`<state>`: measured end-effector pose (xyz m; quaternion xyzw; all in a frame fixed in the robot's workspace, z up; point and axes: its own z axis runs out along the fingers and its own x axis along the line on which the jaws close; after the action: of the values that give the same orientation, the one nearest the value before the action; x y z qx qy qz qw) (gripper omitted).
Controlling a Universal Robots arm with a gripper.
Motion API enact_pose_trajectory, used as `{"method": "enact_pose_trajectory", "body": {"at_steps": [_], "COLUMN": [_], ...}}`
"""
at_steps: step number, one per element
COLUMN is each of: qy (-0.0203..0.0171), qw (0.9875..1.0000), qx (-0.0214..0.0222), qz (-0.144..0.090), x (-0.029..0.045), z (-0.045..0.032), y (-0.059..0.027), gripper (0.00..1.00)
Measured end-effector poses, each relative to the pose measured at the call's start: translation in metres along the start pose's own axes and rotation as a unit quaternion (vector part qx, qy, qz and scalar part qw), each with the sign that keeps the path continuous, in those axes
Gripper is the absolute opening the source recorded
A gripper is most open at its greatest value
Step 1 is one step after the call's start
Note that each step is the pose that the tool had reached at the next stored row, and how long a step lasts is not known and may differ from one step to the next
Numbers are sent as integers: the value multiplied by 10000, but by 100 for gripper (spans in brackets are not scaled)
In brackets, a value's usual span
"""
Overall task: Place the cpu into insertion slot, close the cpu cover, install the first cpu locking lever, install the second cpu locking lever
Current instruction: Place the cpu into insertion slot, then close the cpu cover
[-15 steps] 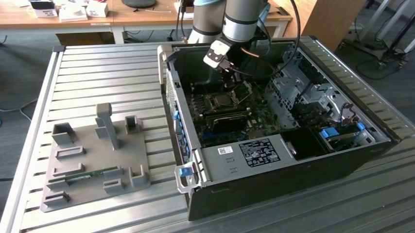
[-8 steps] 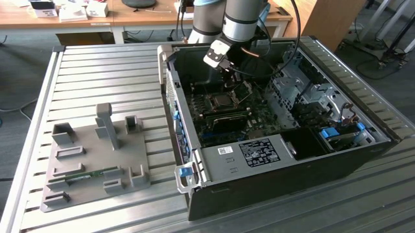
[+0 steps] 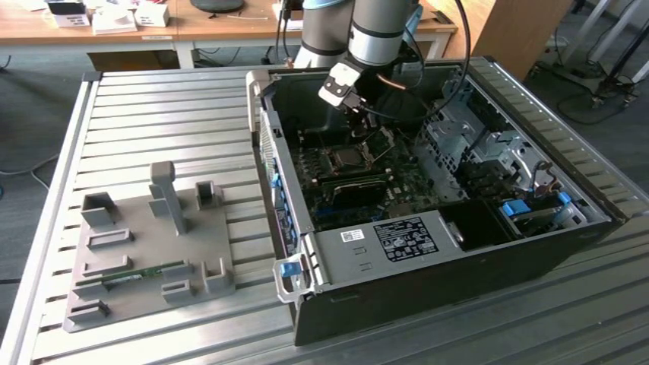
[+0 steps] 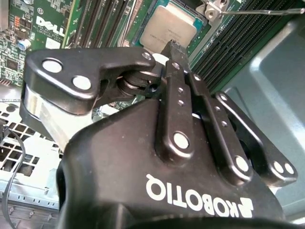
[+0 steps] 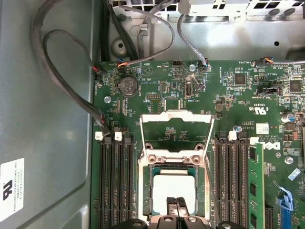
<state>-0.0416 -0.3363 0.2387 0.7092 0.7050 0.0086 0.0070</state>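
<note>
Exterior view, arm: your arm reaches down into the open computer case (image 3: 457,293), which lies on the slatted table (image 3: 163,129). The gripper (image 3: 357,131) hangs just above the green motherboard (image 3: 416,190).
Exterior view, cpu: the cpu (image 3: 348,158) sits mid-board, just beneath the gripper. You cannot tell from here whether they touch.
Exterior view, other: a grey parts fixture (image 3: 142,228) rests on the table toward the exterior view's left, well apart from the case.
Second wrist view, fingers: the fingers (image 4: 177,90) are drawn together with nothing between them. Their tips end just beside the cpu's near edge.
Second wrist view, cpu: it lies flat inside its frame, silver top up.
Second wrist view, lever: a thin metal rod (image 4: 267,10) runs beyond the socket. It is probably one locking lever, unlatched.
First wrist view, insertion slot: the insertion slot (image 5: 145,191) holds the cpu square to the frame, between the banks of memory slots (image 5: 116,181).
First wrist view, cpu cover: the cpu cover (image 5: 176,116) is swung open on its hinge, away from the slot. Green board shows through its window.
Step in hand (judgement): placing looks done. You are at the cover closing, which is not yet begun.
What it calls for (judgement): get the narrow tips behind the cover's free edge and swing it about the hinge. Do this without dragging across the cpu or snagging the rod.
</note>
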Motion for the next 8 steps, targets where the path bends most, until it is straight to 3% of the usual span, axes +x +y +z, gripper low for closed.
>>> {"method": "enact_pose_trajectory", "body": {"at_steps": [8], "qy": [0], "qw": [10000], "qx": [0], "qz": [0], "x": [-25], "z": [0], "y": [0], "gripper": [11]}}
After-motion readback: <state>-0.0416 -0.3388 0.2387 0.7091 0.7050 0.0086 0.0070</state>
